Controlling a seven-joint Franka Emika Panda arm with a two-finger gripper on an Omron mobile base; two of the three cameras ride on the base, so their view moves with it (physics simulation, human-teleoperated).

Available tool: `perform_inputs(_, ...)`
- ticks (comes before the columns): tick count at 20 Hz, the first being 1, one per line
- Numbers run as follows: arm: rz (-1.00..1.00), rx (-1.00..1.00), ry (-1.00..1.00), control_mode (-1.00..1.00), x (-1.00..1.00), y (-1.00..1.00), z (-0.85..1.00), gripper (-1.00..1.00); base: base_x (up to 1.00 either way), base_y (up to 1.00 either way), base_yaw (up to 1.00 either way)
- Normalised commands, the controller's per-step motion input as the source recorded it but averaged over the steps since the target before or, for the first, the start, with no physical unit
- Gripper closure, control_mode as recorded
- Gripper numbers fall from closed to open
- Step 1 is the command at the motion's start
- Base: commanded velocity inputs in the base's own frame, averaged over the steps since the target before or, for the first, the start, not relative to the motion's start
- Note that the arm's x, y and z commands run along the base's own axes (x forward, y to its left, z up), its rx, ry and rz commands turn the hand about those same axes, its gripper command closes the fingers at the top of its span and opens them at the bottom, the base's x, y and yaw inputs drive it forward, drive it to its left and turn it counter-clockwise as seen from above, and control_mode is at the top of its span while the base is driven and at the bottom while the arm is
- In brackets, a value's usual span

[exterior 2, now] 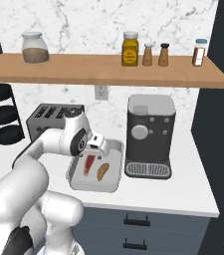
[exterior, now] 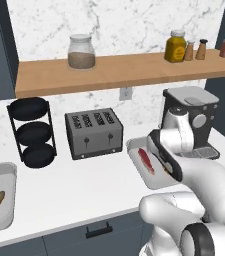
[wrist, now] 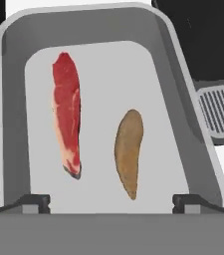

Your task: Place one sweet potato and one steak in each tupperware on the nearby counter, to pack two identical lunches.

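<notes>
I have the gripper point(wrist: 111, 204) spread wide and empty above the right tupperware point(wrist: 14, 45), just beside the coffee machine point(exterior 2: 150, 134). Steak point(wrist: 67, 112) and sweet potato point(wrist: 129, 152) lie side by side inside, apart, long axes parallel, pointing away from the fingertips. The left tupperware point(exterior: 9, 172) looks packed too, so I judge retreat comes next.

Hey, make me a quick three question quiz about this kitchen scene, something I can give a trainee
1. True or false: the tupperware under the claw holds both a steak and a sweet potato.
2. Which appliance stands right beside that tupperware: A the toaster, B the coffee machine, C a microwave?
3. Fill in: the claw's jaws are ____ and hold nothing.

Key: 1 true; 2 B; 3 open
</notes>
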Motion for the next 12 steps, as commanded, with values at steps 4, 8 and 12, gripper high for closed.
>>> perform_inputs(4, 0.03, 0.01, -0.01, -1.0, -0.76, 0.79, 0.28, -1.0, 0.0, 0.0, 0.0)
perform_inputs(8, 0.03, 0.0, -0.04, -1.0, -0.7, 0.95, 0.36, -1.0, 0.0, 0.0, 0.0)
perform_inputs(12, 0.05, 0.0, -0.08, -1.0, -0.41, 1.0, 0.45, -1.0, 0.0, 0.0, 0.0)
